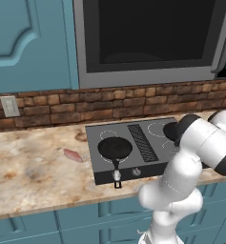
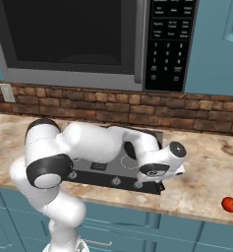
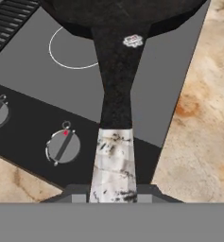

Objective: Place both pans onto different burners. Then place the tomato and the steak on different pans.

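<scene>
While left-view steak [image 1: 72, 155], right-view tomato [image 2: 229, 204].

Your arm [image 1: 200, 143] covers most of the second pan [image 1: 171, 130] and the cooktop's [image 1: 100, 136] right burners. The hand view's top edge crops that pan's bowl.

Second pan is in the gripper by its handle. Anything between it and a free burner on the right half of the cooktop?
Nothing visible. The gripper is shut on the pale tip of the second pan, which hangs over the cooktop's right side. The near ring beside it is bare; the first pan sits left of the vent.
</scene>
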Motion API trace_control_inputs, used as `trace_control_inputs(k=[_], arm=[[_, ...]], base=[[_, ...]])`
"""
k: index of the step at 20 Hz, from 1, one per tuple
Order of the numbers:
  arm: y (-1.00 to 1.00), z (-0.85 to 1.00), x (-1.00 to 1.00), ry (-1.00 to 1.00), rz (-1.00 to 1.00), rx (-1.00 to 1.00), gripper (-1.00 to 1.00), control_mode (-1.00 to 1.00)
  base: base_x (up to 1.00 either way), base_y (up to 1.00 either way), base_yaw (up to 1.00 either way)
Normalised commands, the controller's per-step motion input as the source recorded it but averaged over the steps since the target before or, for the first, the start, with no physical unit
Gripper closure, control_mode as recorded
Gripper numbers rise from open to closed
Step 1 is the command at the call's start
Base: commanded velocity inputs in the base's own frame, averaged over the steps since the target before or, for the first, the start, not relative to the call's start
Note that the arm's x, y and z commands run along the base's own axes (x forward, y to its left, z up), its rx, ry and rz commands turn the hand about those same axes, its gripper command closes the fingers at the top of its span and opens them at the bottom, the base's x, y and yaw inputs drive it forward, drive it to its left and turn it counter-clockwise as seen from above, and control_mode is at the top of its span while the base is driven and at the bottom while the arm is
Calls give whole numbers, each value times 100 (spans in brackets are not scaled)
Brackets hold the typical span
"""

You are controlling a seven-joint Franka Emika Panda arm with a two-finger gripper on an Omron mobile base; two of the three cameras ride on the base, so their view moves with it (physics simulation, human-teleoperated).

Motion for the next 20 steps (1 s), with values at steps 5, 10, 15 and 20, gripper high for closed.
trace_control_inputs(k=[5, 10, 15, 20], arm=[[13, -6, -18, 0, 13, 0, 100, -100], [0, -25, -9, 0, 7, -3, 100, -100], [0, -16, 0, 0, 0, -3, 100, -100], [0, -3, 0, 0, 0, -1, 100, -100]], base=[[0, 0, 0], [0, 0, 0], [0, 0, 0], [0, 0, 0]])
